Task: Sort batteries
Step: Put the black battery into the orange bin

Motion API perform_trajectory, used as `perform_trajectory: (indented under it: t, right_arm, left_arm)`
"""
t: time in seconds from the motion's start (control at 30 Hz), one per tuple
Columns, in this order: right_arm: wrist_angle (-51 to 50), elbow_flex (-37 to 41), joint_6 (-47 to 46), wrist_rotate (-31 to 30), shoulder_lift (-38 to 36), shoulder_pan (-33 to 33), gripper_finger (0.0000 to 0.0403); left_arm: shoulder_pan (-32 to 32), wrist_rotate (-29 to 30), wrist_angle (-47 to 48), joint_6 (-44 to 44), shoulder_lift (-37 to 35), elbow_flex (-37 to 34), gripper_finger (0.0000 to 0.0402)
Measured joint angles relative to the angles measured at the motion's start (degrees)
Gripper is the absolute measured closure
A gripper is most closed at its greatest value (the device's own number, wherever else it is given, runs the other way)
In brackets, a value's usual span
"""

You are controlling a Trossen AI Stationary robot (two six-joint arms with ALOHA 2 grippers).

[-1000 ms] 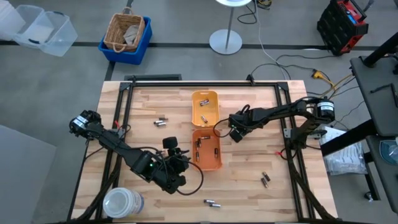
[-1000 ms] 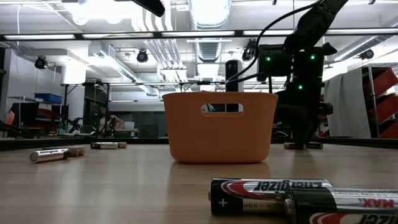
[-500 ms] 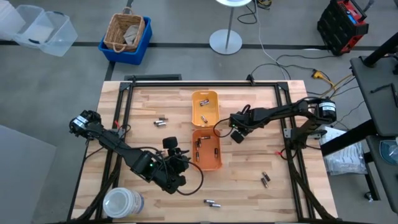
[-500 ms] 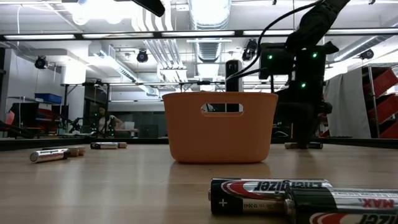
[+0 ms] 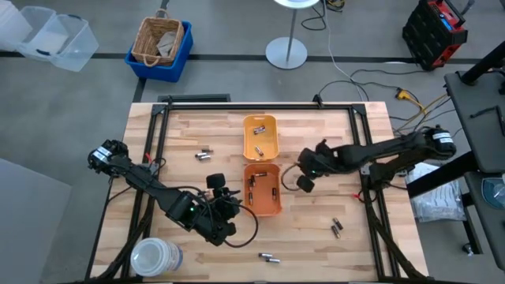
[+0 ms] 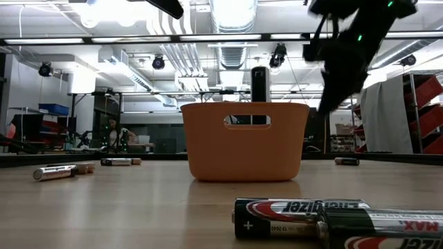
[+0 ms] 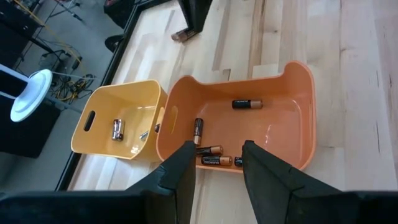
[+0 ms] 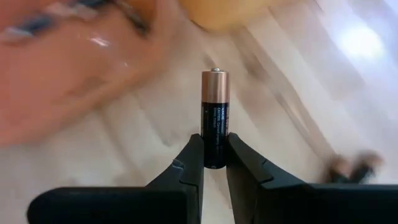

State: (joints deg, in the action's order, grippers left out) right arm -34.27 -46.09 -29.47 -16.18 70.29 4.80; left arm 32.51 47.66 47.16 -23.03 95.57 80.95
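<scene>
right gripper (image 5: 303, 184) has swung from beside the yellow tray (image 5: 259, 136) down to right of the orange tray (image 5: 263, 189), jaws closed on a battery (image 8: 215, 118) held upright; likely a drop into a tray next. left gripper (image 7: 217, 163) waits lower centre, jaws apart and empty, just left of the orange tray. loose batteries (image 5: 336, 228) lie lower right; nothing blocks the path.

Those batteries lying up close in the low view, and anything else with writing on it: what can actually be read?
"Energizer": on the nearer battery lying in front in the low view.
"MAX": on the second battery beside it.
"+": on the first battery's end.
Print on the battery held in the right tool: too small to read.
Labels on the batteries in the orange tray: too small to read.
</scene>
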Motion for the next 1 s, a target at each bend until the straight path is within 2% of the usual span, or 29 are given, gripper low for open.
perform_trajectory:
  t: [0.2, 0.37, 0.47, 0.7, 1.0]
  right_arm:
    - [12.3, 0.0, 9.1, -0.2, -1.4, 6.3, 0.0367]
    - [20.4, 0.0, 16.3, 1.2, -0.1, 8.4, 0.0366]
    - [21.6, -0.1, 17.7, 3.1, 0.1, 8.4, 0.0365]
    - [22.7, -0.1, 19.7, 3.1, 0.5, 8.3, 0.0367]
    - [31.0, -0.3, 24.5, 5.1, 7.4, 8.3, 0.0368]
  left_arm:
    - [0.0, 0.0, 0.0, 0.0, 0.0, 0.0, 0.0290]
    - [0.0, 0.0, 0.0, 0.0, 0.0, -0.1, 0.0290]
    - [0.0, 0.0, -0.1, 0.0, 0.0, -0.1, 0.0290]
    - [0.0, 0.0, -0.5, 0.0, 0.0, -0.1, 0.0290]
    - [0.0, 2.9, -0.5, 0.0, 0.0, -0.1, 0.0290]
